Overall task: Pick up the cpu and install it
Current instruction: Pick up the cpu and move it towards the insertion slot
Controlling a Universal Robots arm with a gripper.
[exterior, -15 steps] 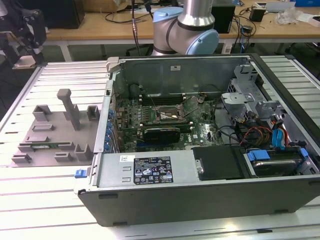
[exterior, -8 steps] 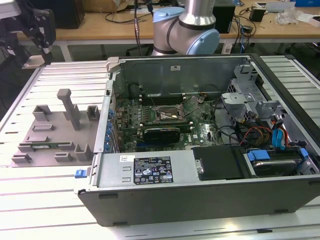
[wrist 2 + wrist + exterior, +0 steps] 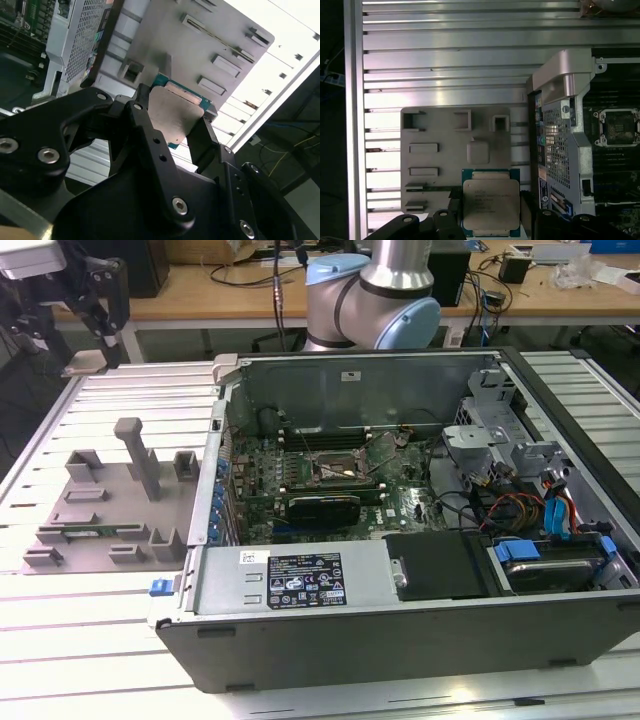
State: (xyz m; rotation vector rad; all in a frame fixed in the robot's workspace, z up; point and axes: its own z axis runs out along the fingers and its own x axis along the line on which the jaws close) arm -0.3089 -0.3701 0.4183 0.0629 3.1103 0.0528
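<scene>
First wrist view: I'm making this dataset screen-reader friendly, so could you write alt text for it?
The gripper holds the cpu, silver top toward the camera, above a grey fixture tray on a slatted metal table. Beside the tray stands an open computer case with its socket exposed.

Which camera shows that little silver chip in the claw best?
The first wrist view: the cpu faces the camera squarely, its silver top visible between the fingers of the claw. The second wrist view shows it tilted, partly behind a finger. In the exterior view it is too small to tell.
</scene>
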